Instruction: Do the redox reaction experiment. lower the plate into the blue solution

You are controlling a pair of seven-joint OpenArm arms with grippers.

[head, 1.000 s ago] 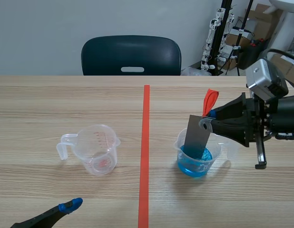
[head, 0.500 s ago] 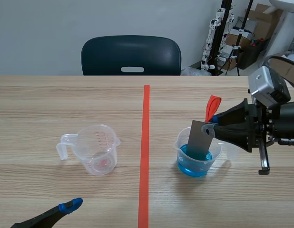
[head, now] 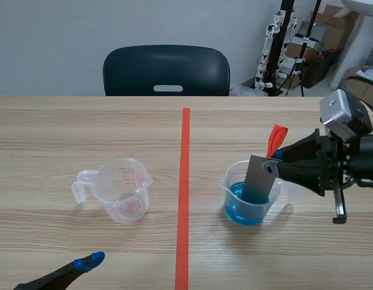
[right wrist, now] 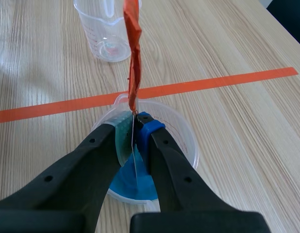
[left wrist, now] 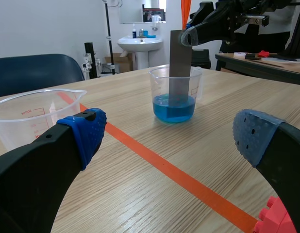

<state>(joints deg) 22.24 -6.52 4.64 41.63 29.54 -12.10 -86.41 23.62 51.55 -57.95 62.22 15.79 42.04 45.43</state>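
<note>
Driving this one remotely, quick status: the right tool [right wrist: 134,127] is clamped on the top edge of the grey plate [head: 258,178], pads pinching the thin metal face to face, with an orange-red strip [right wrist: 133,48] sticking up from the same spot. Gripping it that high makes sense to me, since it leaves the fingers above the rim and out of the liquid. The plate itself hangs inside the right-hand beaker [head: 230,184], tilted a bit with its top leaning toward the right arm, and its lower end looks to be in the blue solution [left wrist: 173,108] already, though I can't tell whether it's touching the bottom. So I'd call the lowering mostly done; what's left is easing it down without knocking the light plastic beaker over. The left tool [left wrist: 170,138] sits low over the near tabletop [head: 66,127] with its fingers wide apart, holding nothing, parked well away on the other side of the tape line [head: 184,181], near the empty measuring cup [head: 121,190].
</note>
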